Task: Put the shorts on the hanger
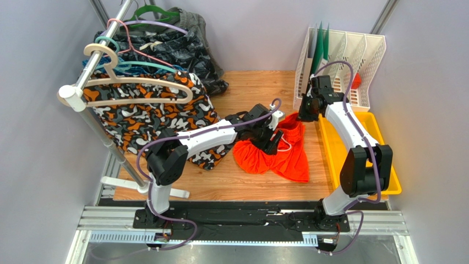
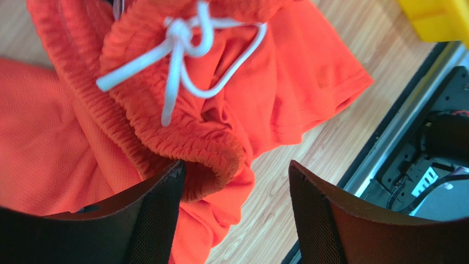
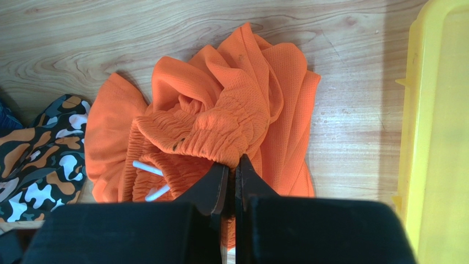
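Wooden tabletop [image 1: 253, 187] enclosed by grey walls forms the work area, with a garment rail [image 1: 96, 60] standing at the left and a yellow tray [image 1: 380, 148] at the right edge.

**Position of task items**
- The shorts [image 1: 286, 159] lie crumpled on the tabletop between the two arms, just beside the tray.
- The hanger [image 1: 140, 82] hangs by its hook on the rail, well apart from the shorts. Camouflage shorts [image 1: 143, 124] hang below and behind it.

**Gripper status**
- The left gripper [image 2: 236, 165] has its fingers spread apart. The elastic waistband [image 2: 181, 140] lies against the inner side of one finger, with the white drawstring [image 2: 176, 55] just beyond. Nothing is clamped.
- The right gripper [image 3: 231, 165] has its fingers pressed together on a fold of the waistband at the far edge of the garment; orange fabric shows in the narrow gap between them.

**Progress**
- Done: one hold on the waistband, by the right arm.
- Pending: a second hold by the left arm, spreading the waistband, carrying the garment to the rail, and draping it over the hanger. The task appears to be at an early stage.
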